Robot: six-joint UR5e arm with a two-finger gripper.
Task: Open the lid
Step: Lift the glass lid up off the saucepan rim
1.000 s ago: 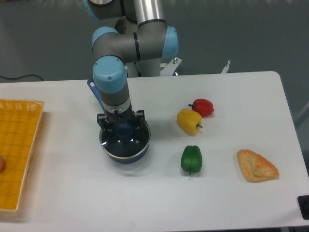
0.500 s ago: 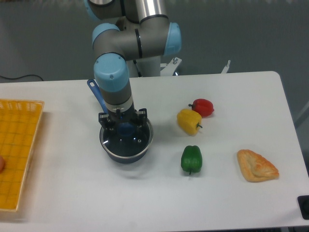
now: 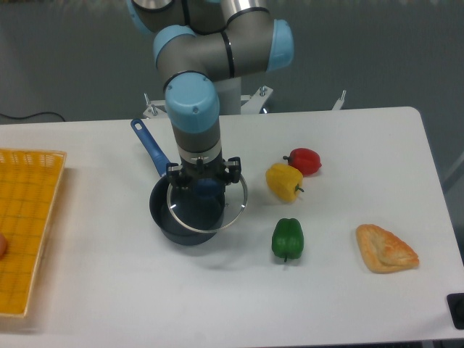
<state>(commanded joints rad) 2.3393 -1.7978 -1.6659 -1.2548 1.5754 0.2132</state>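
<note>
The lid, a clear glass disc with a thin metal rim, hangs slightly above and to the right of the dark blue saucepan, overlapping its right side. My gripper points straight down and is shut on the lid's blue knob. The pan's left part is uncovered, and its blue handle points to the back left.
A yellow pepper and a red pepper lie right of the lid, a green pepper in front of them. A pastry sits at the right. An orange basket stands at the left edge.
My gripper has moved right and a little up with the lid in it. The lid has come off the saucepan and now covers only its right side.
</note>
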